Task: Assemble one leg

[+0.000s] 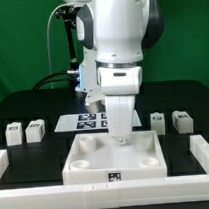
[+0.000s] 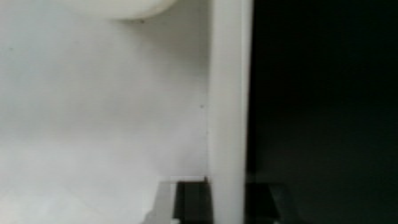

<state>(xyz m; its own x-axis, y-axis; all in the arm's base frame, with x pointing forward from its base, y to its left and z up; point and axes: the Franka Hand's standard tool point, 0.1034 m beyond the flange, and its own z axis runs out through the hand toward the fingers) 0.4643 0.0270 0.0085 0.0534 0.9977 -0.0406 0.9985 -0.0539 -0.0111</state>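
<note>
Exterior view: tool [image 1: 122, 134] down in white square piece [image 1: 84, 166], apart or together unclear; legs [image 1: 34, 129] lie outside it.

Four legs show in the exterior view, all small white square-section posts, alike in shape and size. They rest on the black table [image 1: 23, 107] in two pairs. On the exterior view's left, the outer left leg [image 1: 12, 131] and the inner left leg [image 1: 35, 129] sit just beside each other with a narrow gap between them. On the exterior view's right, the inner right leg [image 1: 158, 120] and the outer right leg [image 1: 181, 119] sit the same way. Each shows a dark square tag on its upper face. All four lie in one row, squared alike, none tilted. The two pairs are well apart. Whether the legs stand on end or lie lengthwise cannot be told.
</note>
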